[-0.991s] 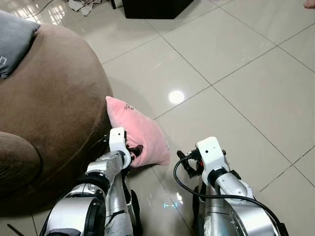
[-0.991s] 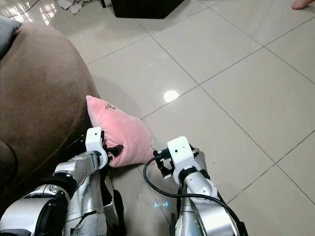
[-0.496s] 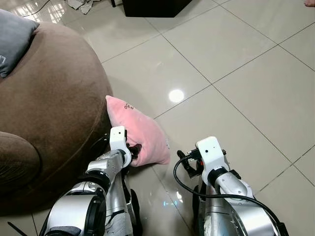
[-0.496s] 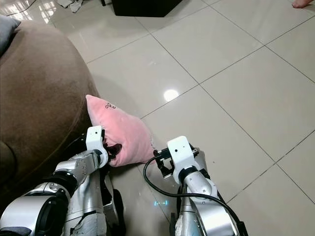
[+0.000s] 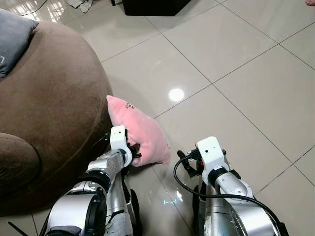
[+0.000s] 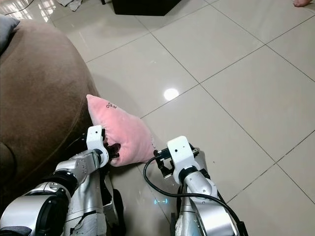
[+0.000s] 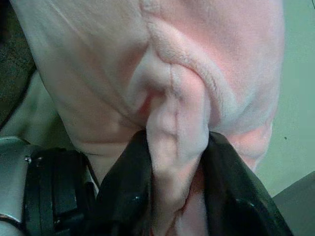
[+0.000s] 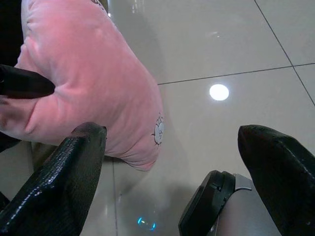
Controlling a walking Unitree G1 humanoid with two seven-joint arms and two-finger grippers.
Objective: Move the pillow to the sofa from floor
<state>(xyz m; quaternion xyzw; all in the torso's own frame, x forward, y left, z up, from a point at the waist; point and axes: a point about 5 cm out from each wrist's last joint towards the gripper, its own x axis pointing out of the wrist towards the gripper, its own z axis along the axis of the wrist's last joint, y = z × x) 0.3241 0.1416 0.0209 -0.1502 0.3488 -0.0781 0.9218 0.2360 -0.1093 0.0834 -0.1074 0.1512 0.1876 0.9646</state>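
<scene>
Little has shifted since the earlier frames: the left gripper (image 7: 172,196) still pinches a fold of the pink pillow (image 5: 139,132), which rests on the tiled floor (image 5: 236,73) against the brown sofa (image 5: 49,98) at left. Plush and soft, the pillow probably weighs little but deforms; a deeper bite of fabric would likely hold better. Nearer right, the right gripper (image 8: 172,177) hangs low, fingers spread apart and holding nothing.

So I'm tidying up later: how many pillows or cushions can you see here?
2. A pink pillow lies on the floor against the brown sofa, pinched by the left gripper; a grey cushion sits on the sofa. Others may be hidden.
</scene>
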